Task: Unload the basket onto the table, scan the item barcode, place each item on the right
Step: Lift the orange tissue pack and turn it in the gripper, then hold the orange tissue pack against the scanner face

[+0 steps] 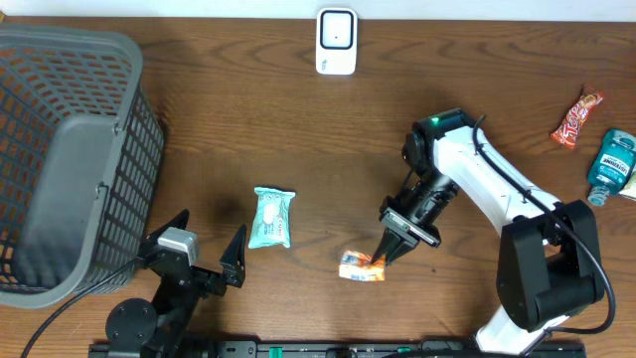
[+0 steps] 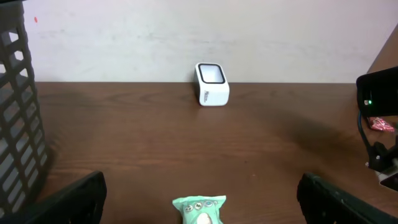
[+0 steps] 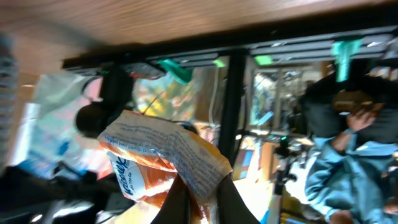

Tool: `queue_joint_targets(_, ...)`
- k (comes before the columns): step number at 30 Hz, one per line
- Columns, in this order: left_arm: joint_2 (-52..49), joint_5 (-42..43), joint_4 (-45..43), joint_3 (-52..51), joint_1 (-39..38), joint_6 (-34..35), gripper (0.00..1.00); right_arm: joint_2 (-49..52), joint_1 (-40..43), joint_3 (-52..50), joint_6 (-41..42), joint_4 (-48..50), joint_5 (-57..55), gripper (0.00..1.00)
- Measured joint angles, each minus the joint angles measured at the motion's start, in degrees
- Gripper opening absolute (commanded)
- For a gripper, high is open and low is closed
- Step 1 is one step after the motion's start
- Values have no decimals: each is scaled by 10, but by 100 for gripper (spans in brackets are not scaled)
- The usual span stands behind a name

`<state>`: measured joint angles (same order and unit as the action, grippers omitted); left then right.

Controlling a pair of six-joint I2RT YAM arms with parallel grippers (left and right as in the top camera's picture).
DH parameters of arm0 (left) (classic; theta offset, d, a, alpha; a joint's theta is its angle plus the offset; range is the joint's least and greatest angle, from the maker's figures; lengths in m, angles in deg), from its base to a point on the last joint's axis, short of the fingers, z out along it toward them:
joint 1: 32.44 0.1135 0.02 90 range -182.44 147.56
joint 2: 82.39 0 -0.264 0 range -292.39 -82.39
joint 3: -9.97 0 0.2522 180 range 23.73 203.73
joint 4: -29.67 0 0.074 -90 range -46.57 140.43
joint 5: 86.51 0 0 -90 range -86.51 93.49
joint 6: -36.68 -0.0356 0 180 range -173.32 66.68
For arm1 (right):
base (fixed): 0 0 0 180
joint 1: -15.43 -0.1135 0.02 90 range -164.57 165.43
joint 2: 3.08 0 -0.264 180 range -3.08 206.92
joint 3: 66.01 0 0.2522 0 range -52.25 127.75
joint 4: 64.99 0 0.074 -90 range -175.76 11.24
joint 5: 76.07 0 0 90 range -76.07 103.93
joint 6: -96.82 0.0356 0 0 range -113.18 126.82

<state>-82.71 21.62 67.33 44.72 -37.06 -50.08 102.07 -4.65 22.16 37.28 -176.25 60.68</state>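
Right wrist view: the right gripper [image 3: 199,186] is clamped on the orange packet [image 3: 163,155], pinching one crimped end seam at the lower centre of the frame. The body of the packet juts out to the upper left of the jaws, unsupported. Because the hold is on a thin seam only, raise the packet slowly and avoid sharp wrist rotation, which is likely to swing it or peel it out of the pinch. The face shown here carries fine print, but no barcode can be made out, so the face to present cannot be determined. Overhead view: the right gripper [image 1: 386,254] and the orange packet [image 1: 361,267] sit at the lower centre-right of the frame, with the packet extending left from the fingertips. It is held well clear of the table. The left gripper [image 1: 209,241] stands at the lower left with its jaws wide apart and holds nothing; a wipes packet [image 1: 271,217] lies just beside it. The scanner [image 1: 336,42] stands at the upper centre edge, well apart from the held packet. Carry the packet up-frame and slightly left, stop near the scanner window, and turn the coded face flat toward it. Expect to rotate the packet if no read occurs.
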Motion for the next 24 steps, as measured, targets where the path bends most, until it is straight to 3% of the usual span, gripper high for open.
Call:
queue_joint_targets(6,0,0,0,0,0,0,98,0,0,0,10,5,21,1)
queue_joint_targets(12,0,0,0,0,0,0,98,-2,1,-3,13,153,0,1)
queue_joint_targets(18,0,0,0,0,0,0,98,-2,1,-5,15,412,21,1)
queue_joint_targets(24,0,0,0,0,0,0,98,-1,1,-5,-3,757,-17,1)
